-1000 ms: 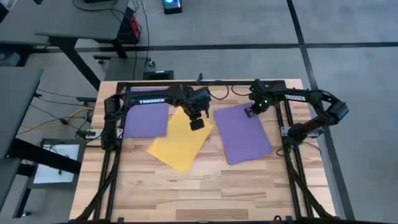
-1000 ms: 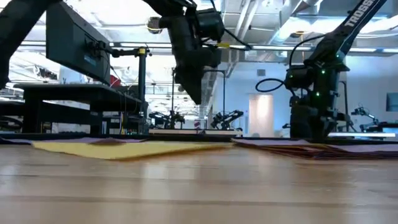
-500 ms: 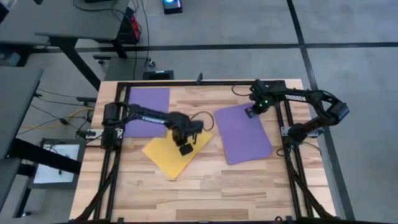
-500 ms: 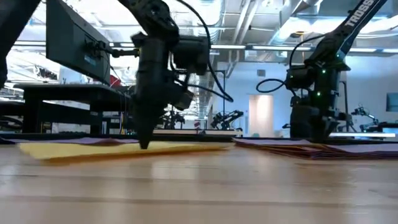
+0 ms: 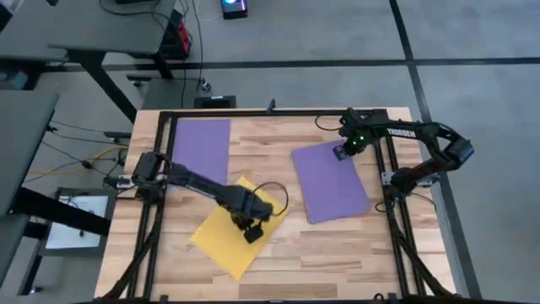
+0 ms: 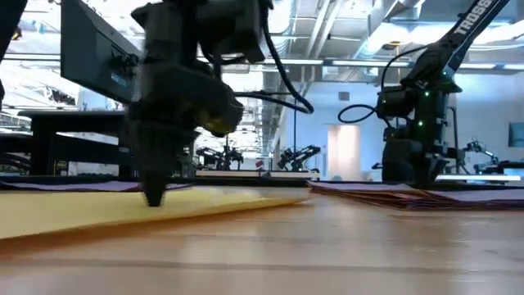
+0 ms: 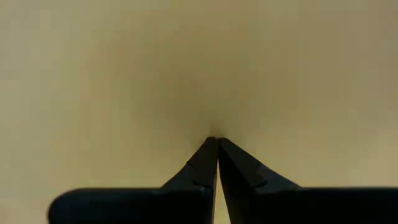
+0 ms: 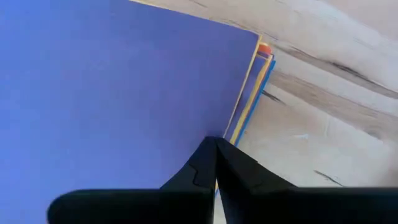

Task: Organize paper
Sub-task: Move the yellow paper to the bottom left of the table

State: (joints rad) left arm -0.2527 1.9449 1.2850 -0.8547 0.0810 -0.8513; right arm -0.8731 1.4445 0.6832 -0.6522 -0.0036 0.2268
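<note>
The worktop (image 5: 337, 245) is pale wood planking inside a black frame, standing on a grey floor crossed by dark seams; beyond it the room is bright, with dark desks to one side and more arms parked far back (seen level across the planks).

Three lots of paper lie on it. A single purple sheet (image 5: 200, 150) sits flat at the far left corner. A stack topped by purple (image 5: 330, 181) lies right of centre, with yellow, orange and blue edges (image 8: 254, 87) peeking out at its corner. A yellow sheet (image 5: 226, 236) lies turned at an angle near the front, left of centre.

The left gripper (image 5: 253, 234) presses straight down on the yellow sheet, fingers (image 7: 204, 163) closed together tip to tip. The right gripper (image 5: 339, 151) rests on the far corner of the stack, its fingers (image 8: 208, 163) also together.

Half a second ago the left gripper and the yellow sheet were nearer the worktop's middle; both have since come toward the front edge. The right arm has not moved, and the stack lies as it did.
</note>
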